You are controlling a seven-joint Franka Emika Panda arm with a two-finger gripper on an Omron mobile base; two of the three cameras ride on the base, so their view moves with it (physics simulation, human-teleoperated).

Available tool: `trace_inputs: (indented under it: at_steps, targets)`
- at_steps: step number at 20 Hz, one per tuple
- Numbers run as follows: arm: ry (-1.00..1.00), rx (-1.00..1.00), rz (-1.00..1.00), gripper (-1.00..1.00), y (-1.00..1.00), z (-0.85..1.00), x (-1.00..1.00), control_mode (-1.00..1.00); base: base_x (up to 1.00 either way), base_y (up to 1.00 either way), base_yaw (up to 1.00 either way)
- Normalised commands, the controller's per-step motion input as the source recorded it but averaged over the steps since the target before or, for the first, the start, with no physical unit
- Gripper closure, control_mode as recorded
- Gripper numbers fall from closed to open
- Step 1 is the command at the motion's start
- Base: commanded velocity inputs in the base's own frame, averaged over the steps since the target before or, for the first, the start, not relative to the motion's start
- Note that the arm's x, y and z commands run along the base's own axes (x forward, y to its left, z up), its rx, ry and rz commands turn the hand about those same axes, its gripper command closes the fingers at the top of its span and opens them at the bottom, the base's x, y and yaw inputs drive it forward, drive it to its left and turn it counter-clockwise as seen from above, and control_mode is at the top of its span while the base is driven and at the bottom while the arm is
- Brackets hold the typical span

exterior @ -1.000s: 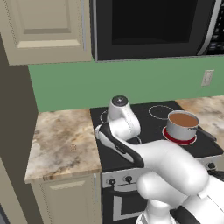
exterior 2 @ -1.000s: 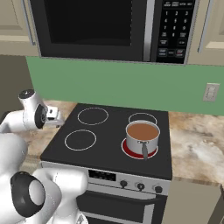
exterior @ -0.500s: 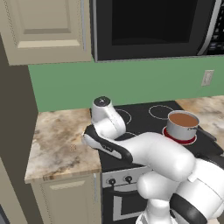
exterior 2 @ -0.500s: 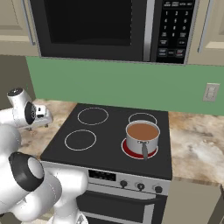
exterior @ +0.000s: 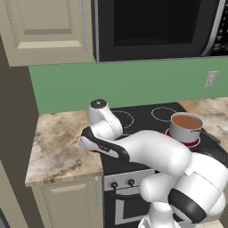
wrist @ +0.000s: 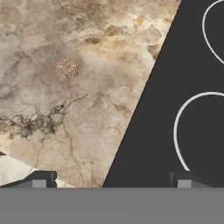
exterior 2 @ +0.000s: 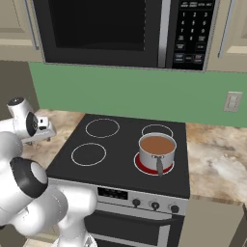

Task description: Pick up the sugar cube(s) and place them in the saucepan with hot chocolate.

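Judging from how things lie, nothing has yet gone into the saucepan (exterior 2: 157, 149): it sits on the front right ring of the stove (exterior 2: 120, 149), filled with brown hot chocolate, dark handle pointing toward the stove's front edge, and no cube can be made out in it. One sugar cube (wrist: 68, 68), a speckled tan square, lies on the marbled counter (exterior: 55, 147) to the left of the stove, a little way in from the stove's left edge; in the left base view it reads as a faint tan fleck (exterior: 74, 150) near the counter's front half. A second cube cannot be made out against the stone. So the whole job appears left to do: grasp, carry across the stove, release over the pot.

The arm reaches from the base out to its left, forearm stretched low over the stove's front left corner, wrist bent so the hand looks down at the seam between counter and stove. The gripper (wrist: 113, 178) hangs above that seam with its jaws spread wide and nothing between them, one tip over stone and the other over the black stove top. The cube lies off to the counter side of the gripper, not between the fingers, so the hand likely needs to shift farther over the counter before descending.
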Motion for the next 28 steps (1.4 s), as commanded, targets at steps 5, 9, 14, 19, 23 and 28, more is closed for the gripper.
trace_inputs:
  at_steps: [5,9,14,19,23,28]
  targets:
    - [0.07,0.0,0.11,-1.0,0.41,-0.15,0.2,-1.0,0.0,0.0,0.0]
    - [0.12,0.0,0.19,-1.0,0.4,-0.14,0.16,-1.0,0.0,0.0,0.0]
    - [0.15,0.0,0.16,-1.0,0.41,-0.21,0.19,-1.0,0.0,0.0,0.0]
    - [0.07,-0.02,0.1,-1.0,0.26,-0.35,0.27,-1.0,0.0,0.0,0.0]
    - [0.02,-0.06,0.02,-1.0,0.07,-0.29,0.16,-1.0,0.0,0.0,0.0]
    - [0.0,-0.03,0.0,-1.0,0.14,-0.05,0.12,-1.0,0.0,0.0,0.0]
